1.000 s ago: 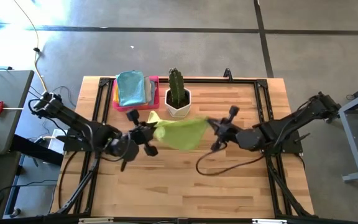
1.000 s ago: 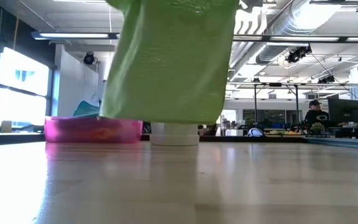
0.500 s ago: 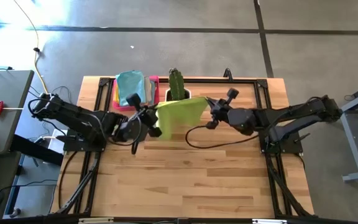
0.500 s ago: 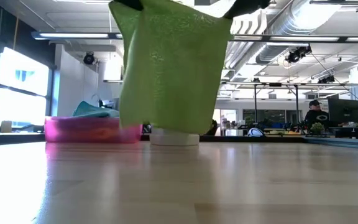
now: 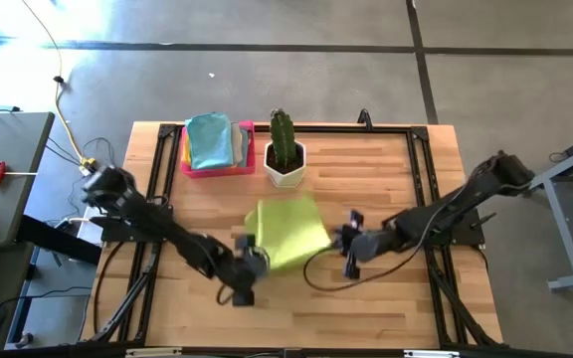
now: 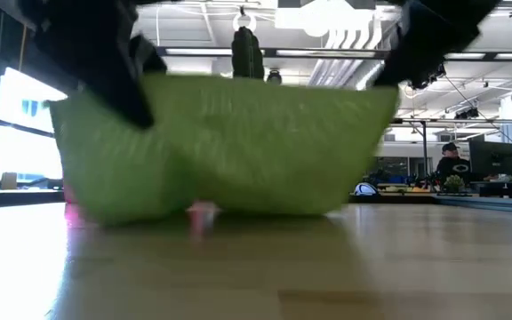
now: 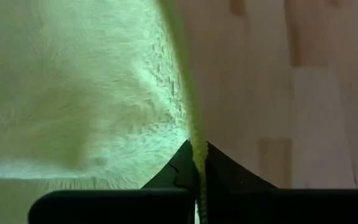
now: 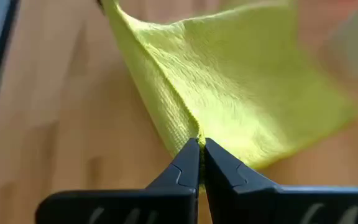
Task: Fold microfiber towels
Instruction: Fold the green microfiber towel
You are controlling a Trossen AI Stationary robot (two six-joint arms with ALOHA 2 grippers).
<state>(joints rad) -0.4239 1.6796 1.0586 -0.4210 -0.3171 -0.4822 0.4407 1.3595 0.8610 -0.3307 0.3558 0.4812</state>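
A: How are the hands set?
B: The left hand (image 5: pixel 250 261) is clenched on one near corner of the lime green towel (image 5: pixel 285 231); the right hand (image 5: pixel 347 242) is clenched on the other.

A: Where is the towel found?
B: It is stretched between the two hands, its far part laid on the bench (image 5: pixel 366 298). Beyond the hands, well apart, a pink tray (image 5: pixel 212 167) with further towels (image 5: pixel 209 139) and a potted cactus (image 5: pixel 285 149) are seen.
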